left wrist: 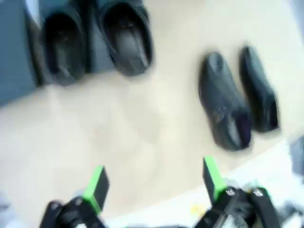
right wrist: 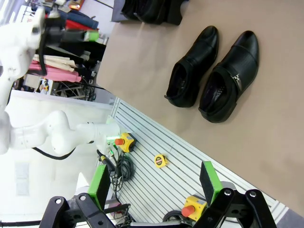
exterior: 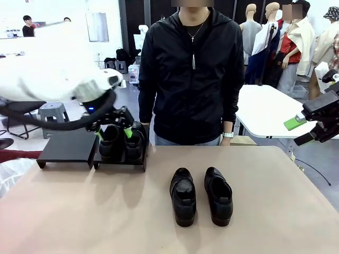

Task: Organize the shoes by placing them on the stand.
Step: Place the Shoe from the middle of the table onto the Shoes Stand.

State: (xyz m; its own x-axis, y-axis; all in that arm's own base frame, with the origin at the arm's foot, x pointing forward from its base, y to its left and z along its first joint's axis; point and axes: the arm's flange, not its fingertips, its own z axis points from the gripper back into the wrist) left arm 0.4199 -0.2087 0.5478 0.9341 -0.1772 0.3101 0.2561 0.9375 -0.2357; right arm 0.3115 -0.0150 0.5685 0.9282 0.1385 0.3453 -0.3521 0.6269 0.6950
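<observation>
On table (exterior: 79, 211), two glossy black shoes (exterior: 183, 198)

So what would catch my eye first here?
Two shiny black shoes lie side by side in the middle of the table. The other pair sits on the stand at far left, with the left gripper open high over the table, well short of it. A person in a black jacket stands across the table.
</observation>
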